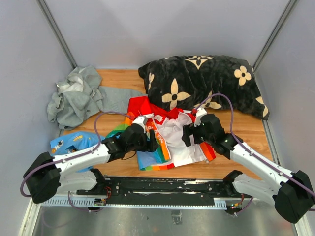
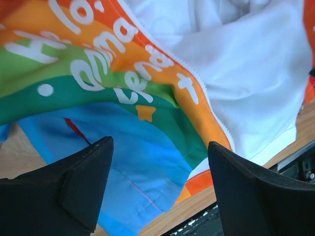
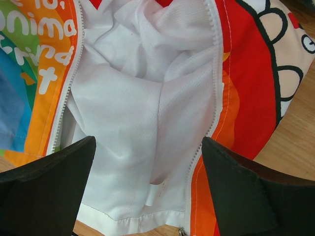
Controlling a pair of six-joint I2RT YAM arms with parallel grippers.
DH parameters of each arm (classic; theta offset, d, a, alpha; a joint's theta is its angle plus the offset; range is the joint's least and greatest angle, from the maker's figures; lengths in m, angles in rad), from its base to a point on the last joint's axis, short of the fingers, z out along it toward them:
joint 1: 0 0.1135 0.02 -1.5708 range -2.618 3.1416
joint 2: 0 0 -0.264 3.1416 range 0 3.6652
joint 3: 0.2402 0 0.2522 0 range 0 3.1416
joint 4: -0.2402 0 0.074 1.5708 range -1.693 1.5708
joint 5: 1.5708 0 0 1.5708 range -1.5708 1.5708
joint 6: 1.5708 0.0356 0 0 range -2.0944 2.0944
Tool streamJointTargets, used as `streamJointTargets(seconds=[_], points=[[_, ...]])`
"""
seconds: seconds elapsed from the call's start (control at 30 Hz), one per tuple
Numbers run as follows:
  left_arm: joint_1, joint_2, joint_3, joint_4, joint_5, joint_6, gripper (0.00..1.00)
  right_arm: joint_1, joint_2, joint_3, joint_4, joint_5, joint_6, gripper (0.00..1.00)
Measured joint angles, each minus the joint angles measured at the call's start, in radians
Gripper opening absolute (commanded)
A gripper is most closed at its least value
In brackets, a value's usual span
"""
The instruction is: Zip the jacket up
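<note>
The jacket (image 1: 170,137) lies open on the wooden table, red at the collar, white lining showing in the middle, rainbow stripes along both front edges. My left gripper (image 1: 150,140) is open and empty above its left rainbow panel (image 2: 123,128), near the hem. My right gripper (image 1: 189,137) is open and empty above the white lining (image 3: 142,113), with the right zipper edge (image 3: 209,113) beside its right finger. The left zipper edge (image 3: 66,98) runs along the orange stripe. A metal zipper piece (image 3: 182,231) sits at the hem's bottom.
A black pillow with beige flowers (image 1: 202,81) lies behind the jacket. A grey hooded sweatshirt (image 1: 78,98) is at the back left. A small light-blue garment (image 1: 74,142) lies at the left, beside my left arm. The table's front edge and a black rail (image 1: 162,187) are close.
</note>
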Motion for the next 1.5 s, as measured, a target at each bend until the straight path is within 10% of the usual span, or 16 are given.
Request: streamJointTargets(seconds=[0.57, 1.0, 1.5], points=[[-0.081, 0.179, -0.004, -0.105, -0.163, -0.072, 0.78, 0.001, -0.055, -0.072, 0.045, 0.001, 0.000, 0.91], [-0.042, 0.024, -0.082, -0.275, -0.354, -0.169, 0.65, 0.001, -0.095, -0.076, 0.051, 0.029, 0.000, 0.91], [-0.021, -0.138, -0.052, -0.174, -0.236, -0.071, 0.78, 0.001, 0.185, 0.227, -0.031, 0.162, -0.097, 0.88]])
